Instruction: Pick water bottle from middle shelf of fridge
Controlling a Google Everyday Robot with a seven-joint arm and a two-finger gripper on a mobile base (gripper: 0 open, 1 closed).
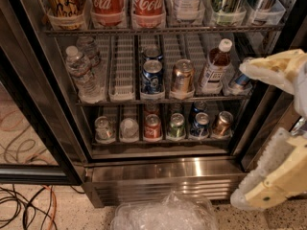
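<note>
The water bottle [79,74] is clear and ribbed with a white cap. It stands upright in the leftmost lane of the middle shelf [163,100], with a second clear bottle [91,51] right behind it. The fridge [163,174] stands open in front of me. My gripper [240,135] is at the right edge of the view, close to the camera and far to the right of the water bottle. It is open and empty, with one cream finger [276,70] high and the other [273,176] low.
The middle shelf also holds a blue can [152,76], a gold can [182,76], a brown-liquid bottle [216,67] and another can [237,80]. Coca-Cola cans [108,4] stand above, several cans [152,127] below. A crumpled plastic bag [163,214] and cables [24,205] lie on the floor.
</note>
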